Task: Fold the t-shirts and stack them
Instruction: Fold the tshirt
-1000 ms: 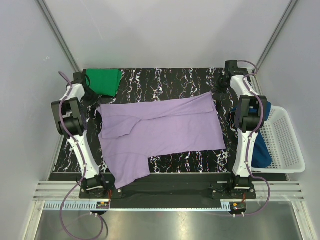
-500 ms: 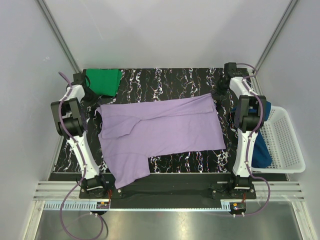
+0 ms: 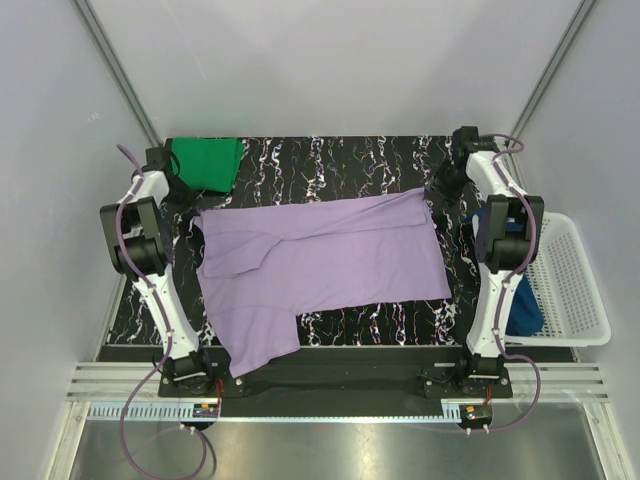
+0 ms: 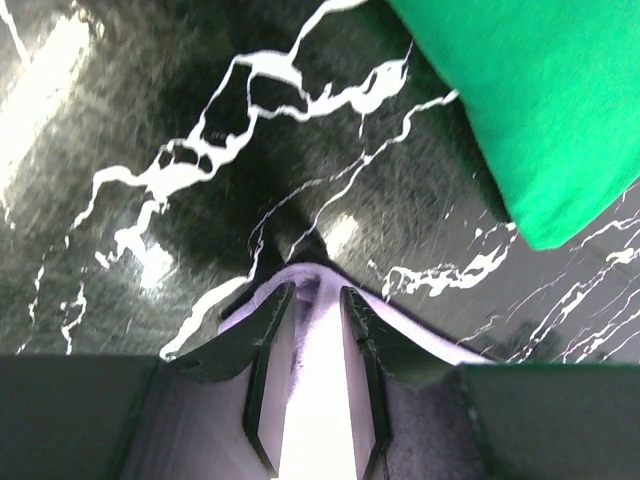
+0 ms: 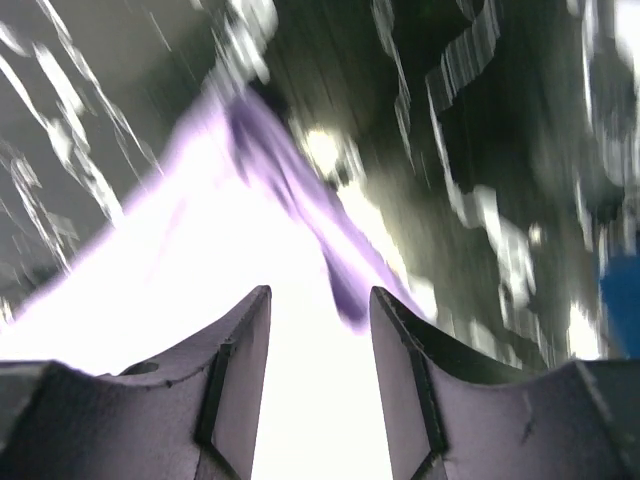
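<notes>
The lavender t-shirt (image 3: 320, 260) lies spread flat across the black marbled table (image 3: 340, 160). My left gripper (image 3: 190, 212) is at its far left corner, and in the left wrist view the left gripper (image 4: 318, 292) is part open around a raised fold of lavender t-shirt (image 4: 320, 380). My right gripper (image 3: 437, 185) hovers by the far right corner. The right wrist view shows the right gripper (image 5: 320, 295) open above the lavender t-shirt (image 5: 200, 260), gripping nothing. The green t-shirt (image 3: 208, 162) lies folded at the far left. The dark blue t-shirt (image 3: 522, 305) hangs over the basket's left side.
A white mesh basket (image 3: 575, 290) stands off the table's right edge behind the right arm. The green t-shirt (image 4: 540, 110) is just beyond my left fingers. Grey walls close in on both sides and the back.
The right gripper has opened and let go of the lavender shirt's far right corner, and its arm has shifted slightly right. The left gripper and the shirts stay put.
</notes>
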Tool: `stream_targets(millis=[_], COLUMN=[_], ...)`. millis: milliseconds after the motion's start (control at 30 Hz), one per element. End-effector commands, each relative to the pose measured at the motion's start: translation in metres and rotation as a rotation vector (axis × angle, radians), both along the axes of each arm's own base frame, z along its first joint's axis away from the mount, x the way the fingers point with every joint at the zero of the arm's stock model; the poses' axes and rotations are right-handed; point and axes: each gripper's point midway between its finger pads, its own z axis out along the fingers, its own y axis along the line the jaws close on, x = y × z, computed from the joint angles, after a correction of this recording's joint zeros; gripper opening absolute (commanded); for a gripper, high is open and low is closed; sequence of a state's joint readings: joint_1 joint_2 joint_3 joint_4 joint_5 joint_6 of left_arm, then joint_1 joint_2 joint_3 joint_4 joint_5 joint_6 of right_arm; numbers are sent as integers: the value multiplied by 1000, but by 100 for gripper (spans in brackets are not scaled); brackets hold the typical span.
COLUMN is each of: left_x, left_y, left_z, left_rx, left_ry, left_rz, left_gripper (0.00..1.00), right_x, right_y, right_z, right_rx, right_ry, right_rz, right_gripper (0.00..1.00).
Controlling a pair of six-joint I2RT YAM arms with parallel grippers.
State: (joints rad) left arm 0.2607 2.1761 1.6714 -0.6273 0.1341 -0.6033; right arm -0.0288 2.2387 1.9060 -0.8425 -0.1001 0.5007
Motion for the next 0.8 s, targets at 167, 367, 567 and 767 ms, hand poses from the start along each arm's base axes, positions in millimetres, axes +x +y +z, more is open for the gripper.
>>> stream_targets(millis=[167,367,567,767], left_x=[-25,-58,-82,-110], left_y=[-4,-4,-30,-38], left_z=[44,67,68,68], left_rx=[33,71,50,71], left_ry=[-52,-35,-26,22], left_rz=[46,103,71,53], left_gripper=[36,39,39,39], right_x=[-39,-42,-37,-36], right_y=[29,30,21,21], right_z=[26,7,-8,-17], right_rx=[190,213,178,178], right_ry=[14,74,65,81], right_rz=[-136,-239,-272,-295], right_gripper=[54,52,50,43])
